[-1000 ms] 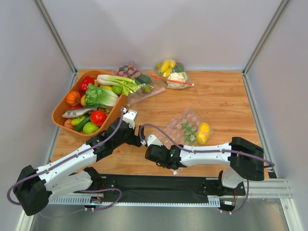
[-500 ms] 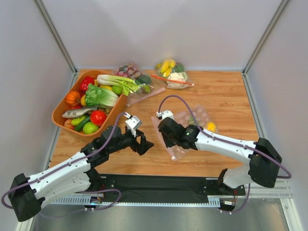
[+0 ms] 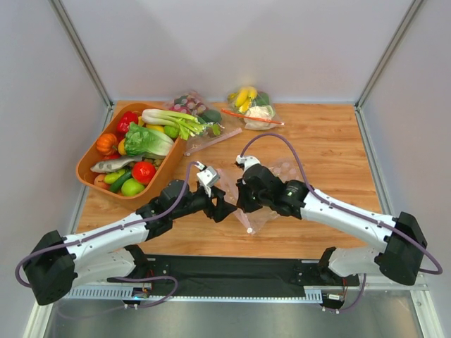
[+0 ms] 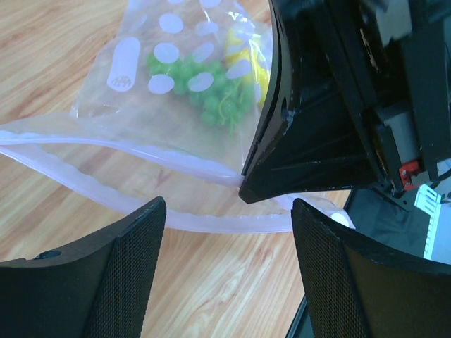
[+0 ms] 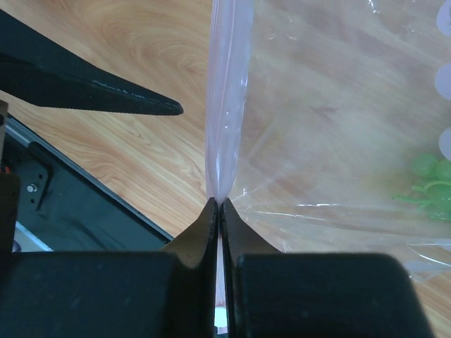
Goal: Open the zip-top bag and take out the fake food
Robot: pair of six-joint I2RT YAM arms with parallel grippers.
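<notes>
Mid-tabletop, toward the near edge, the zip-top bag (image 3: 261, 218) is seen in top view. L wrist: left gripper (image 4: 227, 211) jaws are set apart astride the pink zip lip, w/ green grapes (image 4: 208, 91) inside the bag. R wrist: right gripper (image 5: 216, 204) is clamped on one lip. Opening is judged in hand; next, the other lip needs pinching & pulling away.

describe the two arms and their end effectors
The left arm and right arm have white shells with black joints; a purple cable runs along each. The left end effector and right end effector are black, with two tapering fingers; the left one's pads show fine mesh texture.
</notes>
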